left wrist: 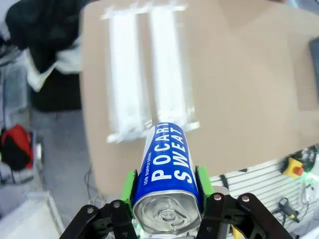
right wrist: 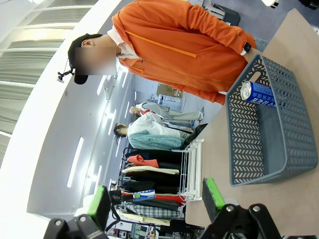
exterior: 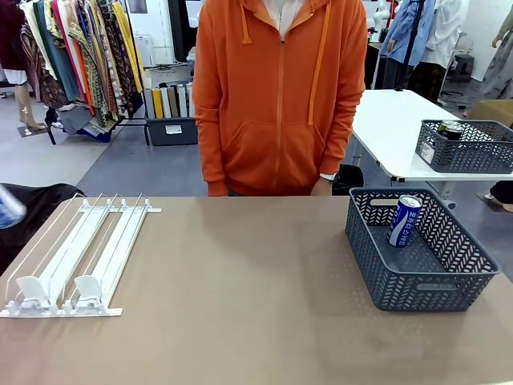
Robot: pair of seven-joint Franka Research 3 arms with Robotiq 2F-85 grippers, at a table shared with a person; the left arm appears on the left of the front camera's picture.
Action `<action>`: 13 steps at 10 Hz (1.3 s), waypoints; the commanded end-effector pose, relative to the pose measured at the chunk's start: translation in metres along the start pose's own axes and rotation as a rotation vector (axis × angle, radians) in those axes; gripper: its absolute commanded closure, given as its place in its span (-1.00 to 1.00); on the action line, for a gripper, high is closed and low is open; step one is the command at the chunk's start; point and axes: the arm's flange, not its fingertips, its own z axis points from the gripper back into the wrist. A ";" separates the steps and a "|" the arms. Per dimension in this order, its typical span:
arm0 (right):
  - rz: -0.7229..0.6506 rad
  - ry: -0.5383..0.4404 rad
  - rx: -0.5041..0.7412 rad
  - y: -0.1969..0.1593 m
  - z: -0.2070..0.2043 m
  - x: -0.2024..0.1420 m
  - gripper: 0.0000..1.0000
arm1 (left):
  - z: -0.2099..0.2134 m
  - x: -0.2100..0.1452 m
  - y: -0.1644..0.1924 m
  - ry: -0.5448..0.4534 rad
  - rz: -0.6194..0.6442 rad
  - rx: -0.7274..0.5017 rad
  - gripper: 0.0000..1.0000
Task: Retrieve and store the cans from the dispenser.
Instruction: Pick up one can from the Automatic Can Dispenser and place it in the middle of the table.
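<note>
My left gripper [left wrist: 164, 188] is shut on a blue can [left wrist: 167, 164] with white lettering, silver top towards the camera, held high over the table. Below it lies the white and clear dispenser [left wrist: 144, 89], blurred; its lanes [exterior: 80, 253] hold no cans and its pusher blocks [exterior: 88, 289] sit at the near end. A blurred blue shape [exterior: 6, 207] shows at the table's far left edge. A second blue can [exterior: 404, 220] leans inside the dark grey basket [exterior: 433, 293] at the right. My right gripper [right wrist: 157, 199] is open and holds nothing, well away from that basket [right wrist: 259, 144].
A person in an orange hoodie [exterior: 276, 96] stands at the table's far side, hands low behind the edge. On a white table behind, another grey basket [exterior: 465, 148] holds cans. The brown tabletop [exterior: 240, 281] lies bare between dispenser and basket.
</note>
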 end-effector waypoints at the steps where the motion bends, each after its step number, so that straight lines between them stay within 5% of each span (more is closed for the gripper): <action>1: 0.010 -0.010 0.020 0.004 -0.002 0.004 -1.00 | -0.033 0.053 -0.100 -0.030 -0.145 -0.017 1.00; 4: 0.010 -0.010 0.020 0.004 -0.002 0.004 -1.00 | -0.109 0.094 -0.264 0.045 -0.426 -0.070 1.00; 6: 0.010 -0.010 0.020 0.004 -0.002 0.004 -1.00 | -0.164 0.103 -0.332 0.157 -0.524 -0.102 1.00; 9: 0.010 -0.010 0.020 0.004 -0.002 0.004 -1.00 | -0.243 0.109 -0.354 0.218 -0.550 -0.023 1.00; 13: 0.010 -0.010 0.020 0.004 -0.002 0.004 -1.00 | -0.282 0.132 -0.339 0.287 -0.499 -0.065 1.00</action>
